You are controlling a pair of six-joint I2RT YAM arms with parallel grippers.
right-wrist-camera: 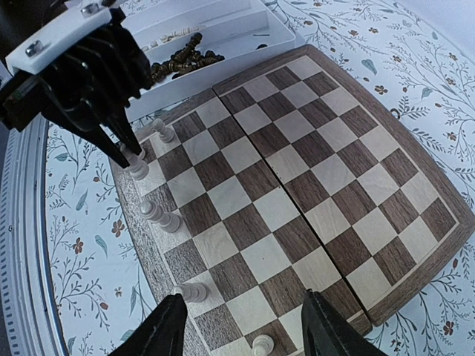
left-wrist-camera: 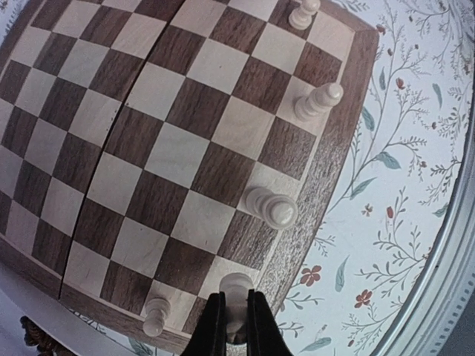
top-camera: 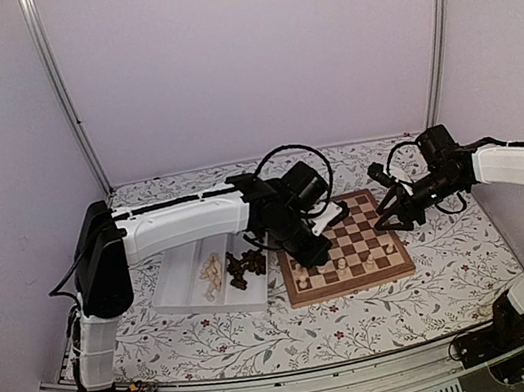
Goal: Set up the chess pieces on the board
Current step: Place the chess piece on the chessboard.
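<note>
While narrow, left pincer (left-wrist-camera: 236, 300) around cream chess piece (left-wrist-camera: 236, 282) at edge of board (left-wrist-camera: 185, 148)

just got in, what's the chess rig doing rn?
The left tool is shut on a pale cream chess piece at the edge row of the checkered wooden chessboard, beside several cream pieces already standing there. The right tool hangs open and empty over the board. More cream and dark brown pieces lie in the white plastic tray.
</note>
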